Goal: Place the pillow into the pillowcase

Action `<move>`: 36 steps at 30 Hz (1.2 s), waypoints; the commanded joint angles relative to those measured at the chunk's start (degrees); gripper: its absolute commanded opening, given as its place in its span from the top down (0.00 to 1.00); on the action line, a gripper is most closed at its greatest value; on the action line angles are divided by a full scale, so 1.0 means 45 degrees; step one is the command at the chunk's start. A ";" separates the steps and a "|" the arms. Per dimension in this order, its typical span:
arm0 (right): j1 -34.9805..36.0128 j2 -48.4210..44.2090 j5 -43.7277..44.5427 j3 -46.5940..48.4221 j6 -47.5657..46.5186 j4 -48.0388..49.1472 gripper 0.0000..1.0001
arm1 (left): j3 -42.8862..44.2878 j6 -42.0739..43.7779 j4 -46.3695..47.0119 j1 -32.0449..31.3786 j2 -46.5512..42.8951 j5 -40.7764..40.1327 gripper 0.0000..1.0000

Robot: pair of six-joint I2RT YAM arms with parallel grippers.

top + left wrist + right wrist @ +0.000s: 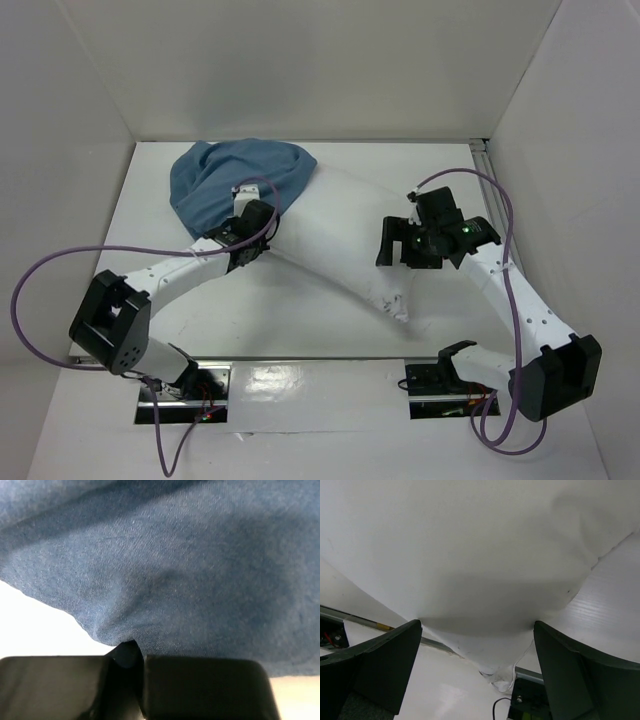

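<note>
Left gripper (140, 662) side: clamping tight on the pillowcase (235, 180) hem at far left, straddling the partly-covered pillow's (340, 235) near-right end with the right gripper (477, 627) wide open, probably needing cloth tugged down the pillow next.

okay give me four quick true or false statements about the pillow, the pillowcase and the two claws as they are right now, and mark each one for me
1. The far end of the pillow disappears under the blue pillowcase. True.
2. The left claw is wide open over bare table. False: it is shut, pinching a fold of the pillowcase cloth.
3. The right claw is open and straddles the near end of the pillow. True.
4. The pillow is completely inside the pillowcase. False: most of its white length lies uncovered, running diagonally toward the right claw.
</note>
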 commanded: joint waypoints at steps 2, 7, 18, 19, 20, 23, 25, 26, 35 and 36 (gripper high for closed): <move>-0.0078 -0.0193 0.0124 -0.0014 -0.0082 -0.0918 0.00 | 0.0694 -0.0099 -0.0007 -0.0040 -0.0626 0.0548 1.00; -0.0078 -0.0448 -0.0557 -0.0658 0.0210 -0.0821 0.00 | 0.1086 0.0213 -0.0143 -0.0040 -0.1037 0.1116 1.00; 0.0058 -0.1563 -0.1439 -0.2903 0.2144 0.1733 0.27 | 0.1749 0.0233 -0.0397 -0.0508 -0.0900 0.1779 1.00; 0.0059 -0.1426 -0.1323 -0.3021 0.2397 0.2241 0.41 | 0.1750 0.0233 -0.0513 -0.0663 -0.0784 0.1935 1.00; 0.0175 -0.1231 -0.1321 -0.2868 0.2399 0.2690 0.79 | 0.2002 0.0233 -0.0514 -0.0665 -0.0783 0.1937 1.00; 0.0642 -0.0139 -0.1303 -0.1328 0.2575 0.4215 1.00 | 0.3075 0.0233 -0.0827 -0.0919 -0.0783 0.2871 1.00; 0.1073 0.0699 -0.1011 -0.0215 0.2575 0.4355 1.00 | 0.4339 0.0233 -0.1060 -0.1501 -0.0550 0.3827 1.00; 0.1519 0.0936 -0.0700 0.0776 0.2575 0.4529 1.00 | 0.4831 0.0349 -0.1061 -0.1756 -0.0413 0.4140 1.00; 0.2461 0.2189 0.0104 0.2816 0.2829 0.5058 1.00 | 1.1390 0.0604 -0.1959 -0.3438 0.1872 0.6974 1.00; 0.2461 0.2189 0.0278 0.3224 0.2829 0.5058 1.00 | 1.1805 0.0739 -0.2230 -0.3226 0.1873 0.7130 1.00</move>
